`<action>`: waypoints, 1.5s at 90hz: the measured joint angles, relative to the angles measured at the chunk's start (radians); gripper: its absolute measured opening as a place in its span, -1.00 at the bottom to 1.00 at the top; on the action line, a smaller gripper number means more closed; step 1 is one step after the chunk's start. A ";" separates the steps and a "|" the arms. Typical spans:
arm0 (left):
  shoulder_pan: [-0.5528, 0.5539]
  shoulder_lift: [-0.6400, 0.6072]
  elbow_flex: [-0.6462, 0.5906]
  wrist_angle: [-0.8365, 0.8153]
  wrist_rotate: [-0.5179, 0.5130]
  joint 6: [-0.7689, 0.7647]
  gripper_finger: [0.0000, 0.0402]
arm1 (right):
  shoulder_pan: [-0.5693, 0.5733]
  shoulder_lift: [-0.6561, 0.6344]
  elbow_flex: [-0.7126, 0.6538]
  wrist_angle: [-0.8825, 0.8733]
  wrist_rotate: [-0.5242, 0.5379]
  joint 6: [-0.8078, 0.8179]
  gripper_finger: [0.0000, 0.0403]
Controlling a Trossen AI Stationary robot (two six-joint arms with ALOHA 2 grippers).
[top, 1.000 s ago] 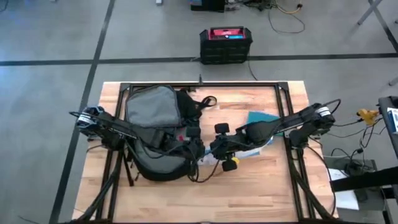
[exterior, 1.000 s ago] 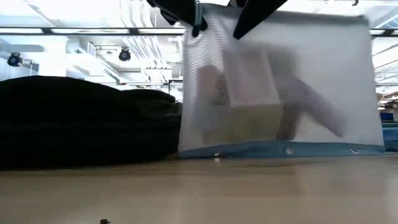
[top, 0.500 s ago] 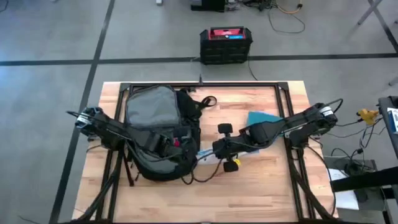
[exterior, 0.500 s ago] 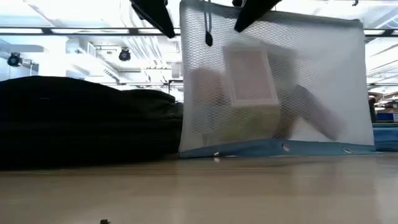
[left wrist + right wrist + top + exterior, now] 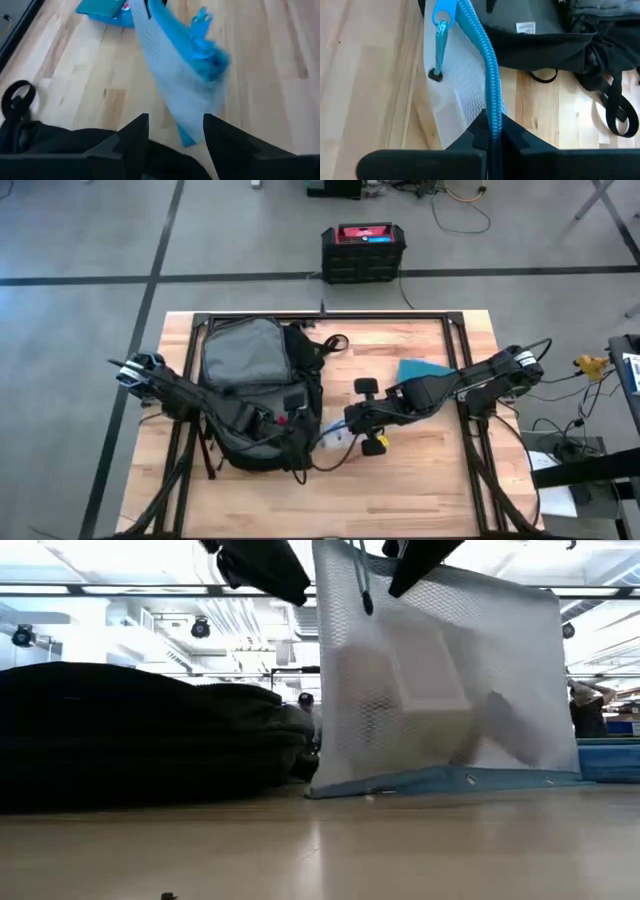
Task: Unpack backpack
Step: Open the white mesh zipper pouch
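Right hand [image 5: 492, 137] pinches mesh pouch [image 5: 440, 690] (contents blurred) beside backpack [image 5: 250, 380].

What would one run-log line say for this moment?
right gripper: shut on mesh pouch top edge | left gripper: open beside pouch | backpack: on table, pouch outside

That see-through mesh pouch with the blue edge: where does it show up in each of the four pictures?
High view: the mesh pouch peeks out between the backpack and the right gripper.
Low view: pouch fills centre-right, hanging upright.
Left wrist view: pouch at centre, above the open left gripper.
Right wrist view: pouch, its blue edge pinched.
Shared landmark: the backpack.
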 joint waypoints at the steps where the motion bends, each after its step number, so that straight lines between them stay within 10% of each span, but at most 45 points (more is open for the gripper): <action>1: -0.001 -0.002 0.000 0.001 0.000 -0.003 -0.14 | 0.000 0.000 0.000 0.000 0.000 0.000 -1.00; 44: -0.028 -0.004 -0.159 0.358 -0.136 0.022 -0.29 | 0.000 0.000 0.000 0.001 -0.007 0.017 -1.00; 77: -0.023 -0.002 -0.208 0.578 -0.182 0.113 -0.98 | 0.002 0.000 0.000 -0.013 -0.019 -0.027 -0.99; 135: 0.008 -0.002 -0.217 0.594 -0.215 0.121 -1.00 | 0.038 -0.010 0.122 -0.027 -0.031 0.041 -0.23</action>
